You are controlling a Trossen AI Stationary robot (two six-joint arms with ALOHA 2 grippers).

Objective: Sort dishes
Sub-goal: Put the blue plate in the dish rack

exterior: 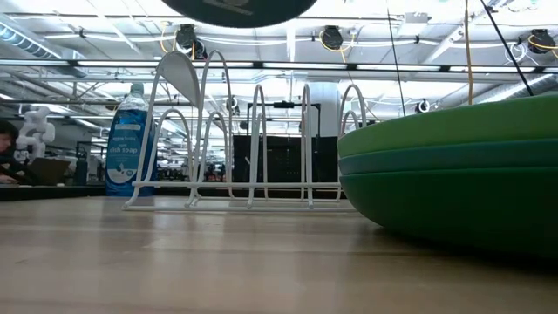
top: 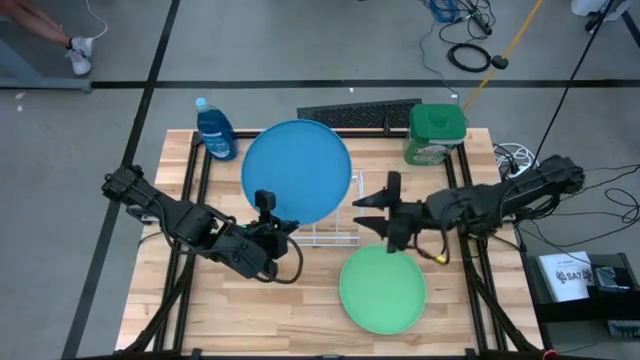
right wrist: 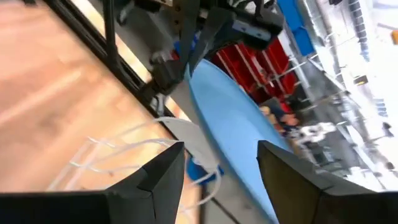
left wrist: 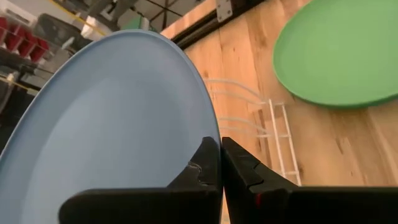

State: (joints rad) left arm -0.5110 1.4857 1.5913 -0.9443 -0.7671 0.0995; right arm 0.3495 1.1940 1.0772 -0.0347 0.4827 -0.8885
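Observation:
A blue plate [top: 296, 168] hangs in the air, tilted, over the white wire rack [top: 338, 232]; in the low view its dark underside [exterior: 240, 9] shows above the rack [exterior: 253, 148]. My left gripper [top: 265, 205] is shut on the plate's near rim. My right gripper [top: 366, 212] is open just right of the rack, level with the plate's right edge, and touches nothing; its wrist view shows the plate [right wrist: 239, 127] edge-on ahead of it. A stack of plates lies flat on the table near the front, light green on top [top: 383, 290], with teal and dark green [exterior: 453, 196] beneath. My left gripper pinches the blue plate's rim [left wrist: 210, 134] between its two shut fingers [left wrist: 202, 171], at the edge nearest the table's near side. The fingers come from the left side, pointing toward the right. The plate is lifted clear, tilted above the rack.
A blue soap bottle [top: 215, 130] stands at the far left corner, a green canister [top: 437, 133] at the far right, and a black keyboard [top: 360, 115] lies along the far edge. Bare wood lies left of the green stack. Cables lie right of the table.

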